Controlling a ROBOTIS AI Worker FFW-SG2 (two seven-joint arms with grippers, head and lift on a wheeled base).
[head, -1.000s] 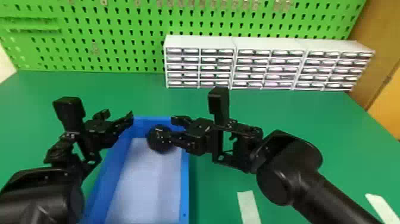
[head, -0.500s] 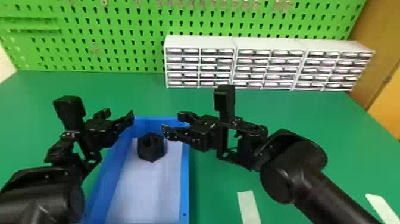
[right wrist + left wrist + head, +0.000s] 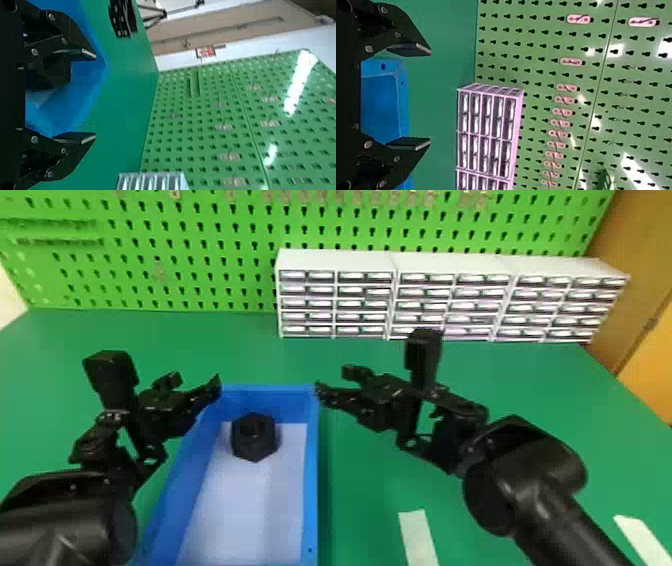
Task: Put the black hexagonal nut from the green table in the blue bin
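The black hexagonal nut rests inside the blue bin, on its pale floor, at the bin's 12 o'clock end as the head camera looks down on a green table. The hole of the nut faces up. The right gripper hangs by the bin's far corner, at 2 o'clock from the nut and apart from it, its two flat black fingers spread wide. In the right wrist view, the nut sits partly hidden behind one finger of the open right gripper. Across the bin, between 10 and 11 o'clock from the nut, the left gripper also stands open, well apart from the piece; the left wrist view shows the wide gap between its fingers. Toward 2 o'clock from the nut, a row of white drawer cabinets lines the back of the table, below a bright green pegboard. One pale strip lies on the tabletop at 4 o'clock from the nut, another pale strip farther out, between 3 and 4 o'clock.
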